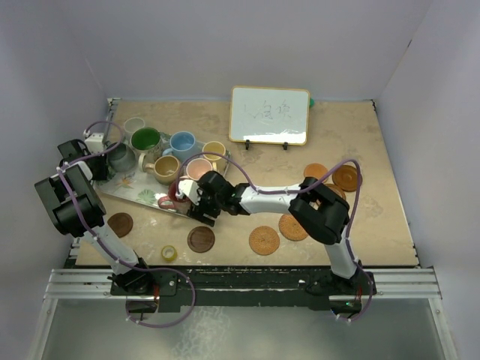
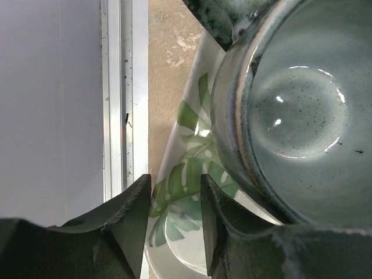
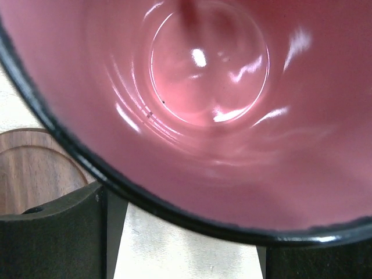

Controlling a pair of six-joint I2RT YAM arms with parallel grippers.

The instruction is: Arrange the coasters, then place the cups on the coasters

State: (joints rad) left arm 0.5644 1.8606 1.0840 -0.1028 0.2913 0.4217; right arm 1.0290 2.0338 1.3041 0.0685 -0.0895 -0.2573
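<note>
The red cup (image 3: pixel 209 104) fills the right wrist view, shiny pink-red inside with a dark rim. The right gripper (image 3: pixel 180 232) has one finger on each side, just under that rim. I cannot tell if it is squeezing the cup or only close to it. A brown wood coaster (image 3: pixel 26 168) lies just left of the cup on the bench (image 3: pixel 186 256).

From above, the red cup is at the near edge of the leaf tray (image 2: pixel 192 122). The grey cup (image 2: pixel 302 104) sits on the left end of the tray. The left gripper (image 2: pixel 174 186) is just beside it, fingers apart and holding nothing.

The green-lined cup (image 1: pixel 145 139), light blue cup (image 1: pixel 182 143) and other cups crowd the far side of the tray. A dark coaster (image 1: pixel 120 224) lies near left. Woven orange coasters (image 1: pixel 264 241) lie to the right. A yellow tape roll (image 1: pixel 169 253) sits at the near edge.
</note>
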